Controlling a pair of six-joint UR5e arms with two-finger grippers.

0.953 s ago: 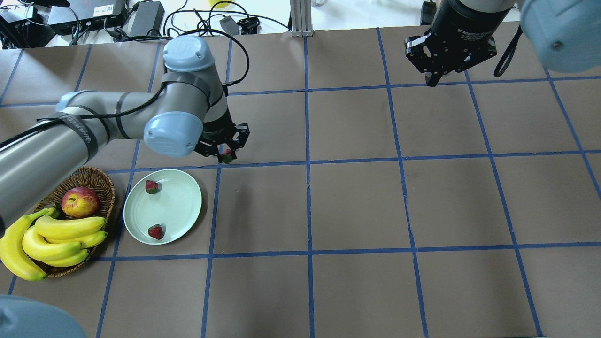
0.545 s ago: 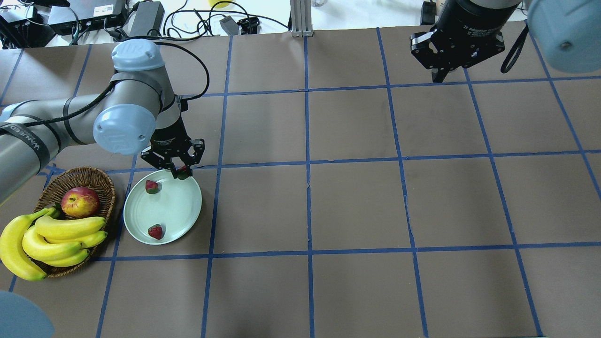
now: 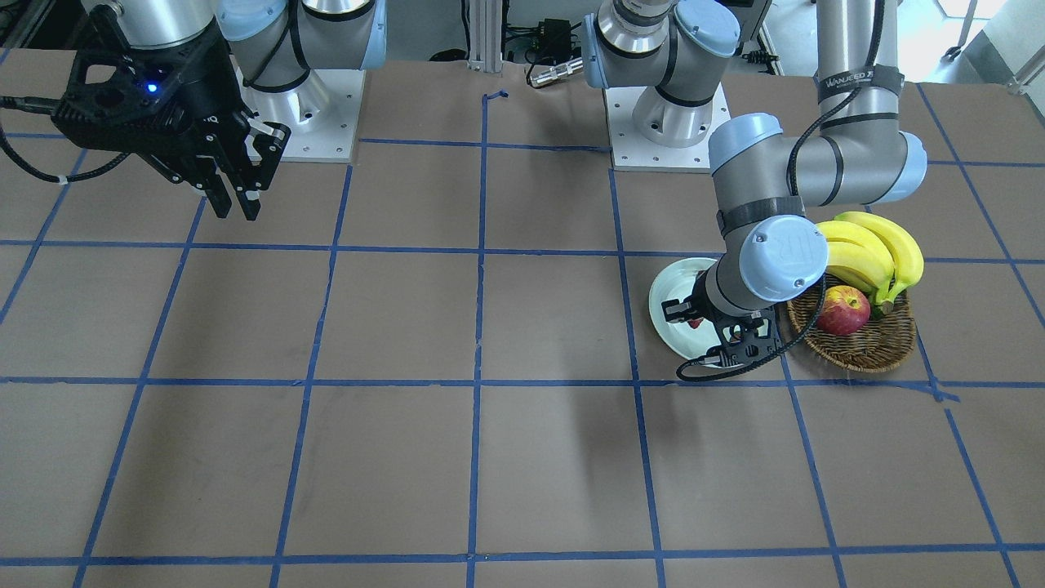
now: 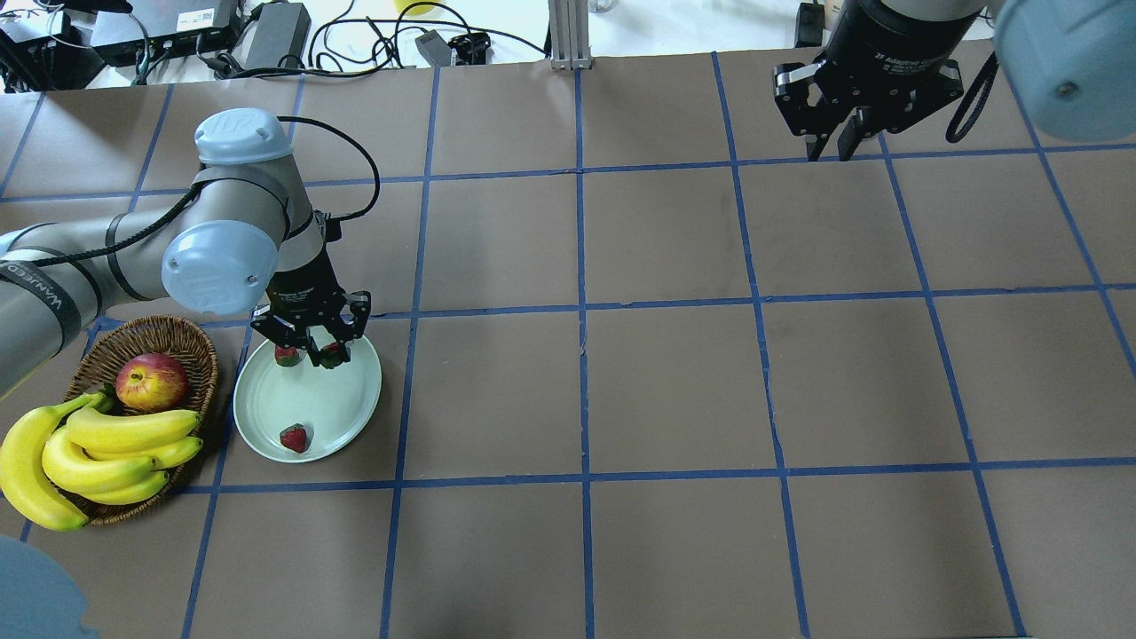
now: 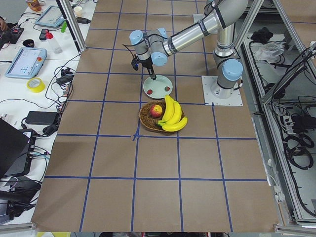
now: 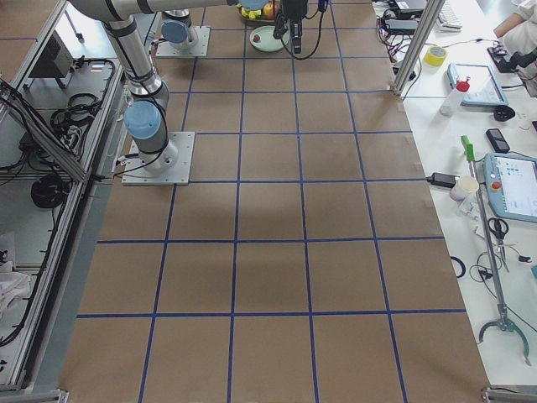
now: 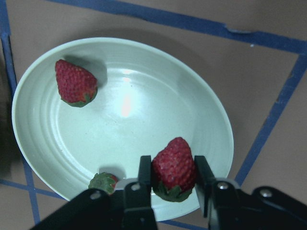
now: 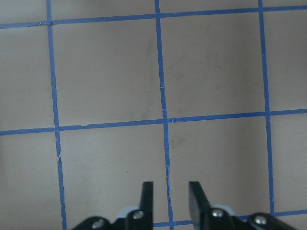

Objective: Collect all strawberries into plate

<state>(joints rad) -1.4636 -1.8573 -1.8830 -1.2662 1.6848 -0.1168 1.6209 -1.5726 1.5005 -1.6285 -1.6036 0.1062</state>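
Observation:
The pale mint-green plate [image 4: 333, 404] lies at the table's left, beside the basket. One strawberry [image 4: 294, 437] rests near its front rim, and another [image 4: 286, 356] lies at its far rim. My left gripper [image 4: 320, 354] hangs low over the far part of the plate, shut on a third strawberry [image 7: 173, 167]. The wrist view shows the plate [image 7: 144, 120] under it, the front strawberry [image 7: 76, 82] at upper left, and the far one [image 7: 103, 182] half hidden behind a finger. My right gripper [image 4: 830, 153] hovers open and empty at the far right, over bare table.
A brown wicker basket [image 4: 182, 342] with a red-yellow apple [image 4: 152, 382] and a bunch of bananas [image 4: 98, 453] stands directly left of the plate. Cables and power bricks [image 4: 275, 31] lie beyond the table's far edge.
My left arm has swung left and toward the robot, carrying the strawberry from the bare table beyond the plate to over the plate's far part. The right gripper has shifted only slightly.

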